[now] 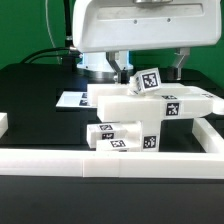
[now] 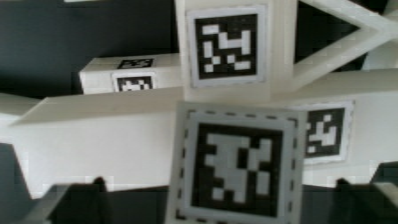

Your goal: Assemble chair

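Exterior view only: marker board [image 1: 72, 100] well in from the counter's edges on the exterior view's left; chair panel [image 1: 160, 103] stacked on tagged blocks [image 1: 125, 138] behind the front border rail [image 1: 110, 162] | wrist view only: dark fingers [image 2: 71, 200] flank the tilted tagged leg [image 2: 233, 160], gaps either side | gripper [image 1: 150, 68]: spread apart, clamping nothing.

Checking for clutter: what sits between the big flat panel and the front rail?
In the exterior view, smaller tagged blocks lie between the panel and the rail.
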Controlling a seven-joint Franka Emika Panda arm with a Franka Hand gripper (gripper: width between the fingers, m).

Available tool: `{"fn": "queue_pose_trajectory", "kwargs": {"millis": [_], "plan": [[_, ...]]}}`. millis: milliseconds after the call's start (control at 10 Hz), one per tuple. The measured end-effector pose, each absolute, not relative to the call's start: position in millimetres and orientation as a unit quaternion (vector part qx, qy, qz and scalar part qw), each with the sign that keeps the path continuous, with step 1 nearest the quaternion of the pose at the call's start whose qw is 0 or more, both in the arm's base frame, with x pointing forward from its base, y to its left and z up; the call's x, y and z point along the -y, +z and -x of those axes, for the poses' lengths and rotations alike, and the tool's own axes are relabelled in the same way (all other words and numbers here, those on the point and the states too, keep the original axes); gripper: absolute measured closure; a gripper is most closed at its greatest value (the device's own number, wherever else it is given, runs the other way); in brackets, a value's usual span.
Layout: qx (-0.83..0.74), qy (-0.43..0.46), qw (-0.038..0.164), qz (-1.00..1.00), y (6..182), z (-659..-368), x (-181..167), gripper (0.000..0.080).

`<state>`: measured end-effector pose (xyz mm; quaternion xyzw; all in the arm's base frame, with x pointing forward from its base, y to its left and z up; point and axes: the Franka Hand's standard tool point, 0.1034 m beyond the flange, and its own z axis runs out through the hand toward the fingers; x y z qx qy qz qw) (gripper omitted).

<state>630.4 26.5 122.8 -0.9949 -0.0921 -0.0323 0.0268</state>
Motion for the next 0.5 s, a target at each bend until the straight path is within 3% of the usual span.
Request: {"fn": "queue_pose_trajectory", "kwargs": {"millis": [200, 500], "plan": [[0.092, -0.032, 0.027, 0.995, 122.8, -630.4, -26.0, 0.0517], [0.084, -0.032, 0.027, 0.996, 122.5, -630.3, -25.9, 0.0515]]}}
